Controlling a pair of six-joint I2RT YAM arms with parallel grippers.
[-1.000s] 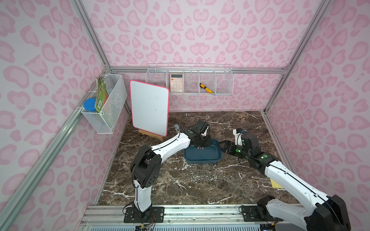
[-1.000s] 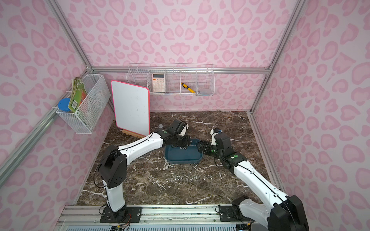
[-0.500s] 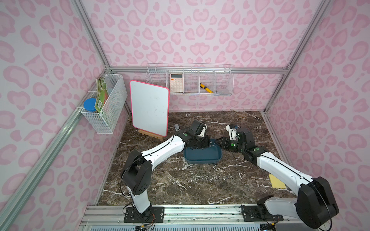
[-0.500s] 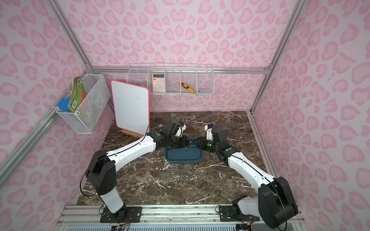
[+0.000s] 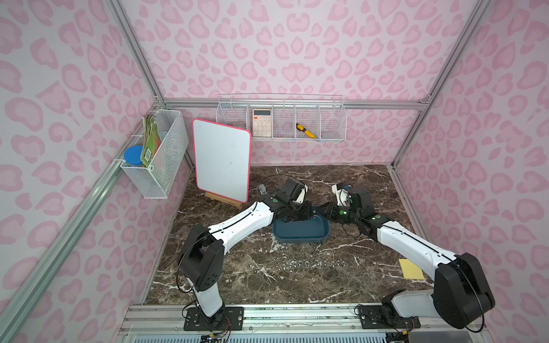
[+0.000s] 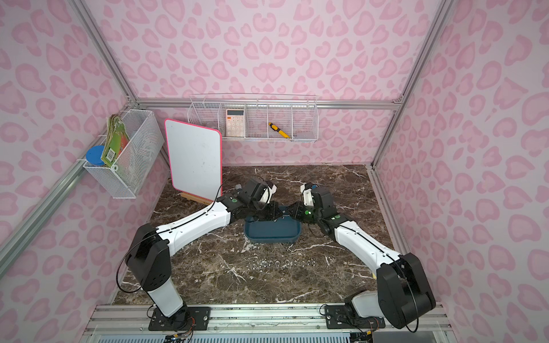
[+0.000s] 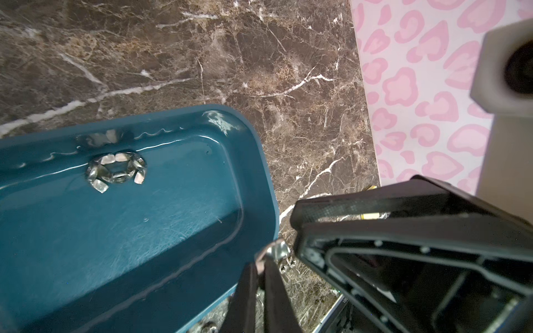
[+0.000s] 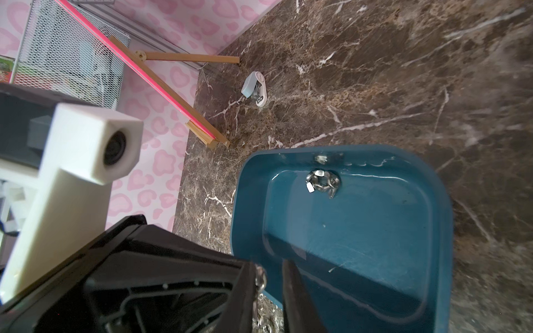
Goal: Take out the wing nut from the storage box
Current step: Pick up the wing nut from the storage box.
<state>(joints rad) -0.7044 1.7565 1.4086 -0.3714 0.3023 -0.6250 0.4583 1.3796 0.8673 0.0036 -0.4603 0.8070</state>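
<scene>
The teal storage box (image 5: 300,234) (image 6: 271,231) lies mid-table. A small heap of silver wing nuts (image 7: 116,170) (image 8: 321,180) rests against its far wall. My left gripper (image 7: 261,265) (image 5: 303,215) hovers over the box's far right rim, shut on one wing nut (image 7: 275,251). My right gripper (image 8: 271,274) (image 5: 322,209) meets it tip to tip. Its fingers straddle that wing nut (image 8: 261,276), which sits against one finger, with a gap to the other finger (image 8: 291,288).
A row of several wing nuts (image 5: 313,263) lies on the marble in front of the box. A whiteboard on a wooden easel (image 5: 221,160) stands back left, with a small grey-white clip device (image 8: 255,89) beside it. A yellow pad (image 5: 411,268) lies right. Wire baskets (image 5: 280,124) hang on the walls.
My right gripper has swung left to the left gripper's tip and its jaws have narrowed from wide open. The left gripper stays shut on the wing nut and has risen slightly.
</scene>
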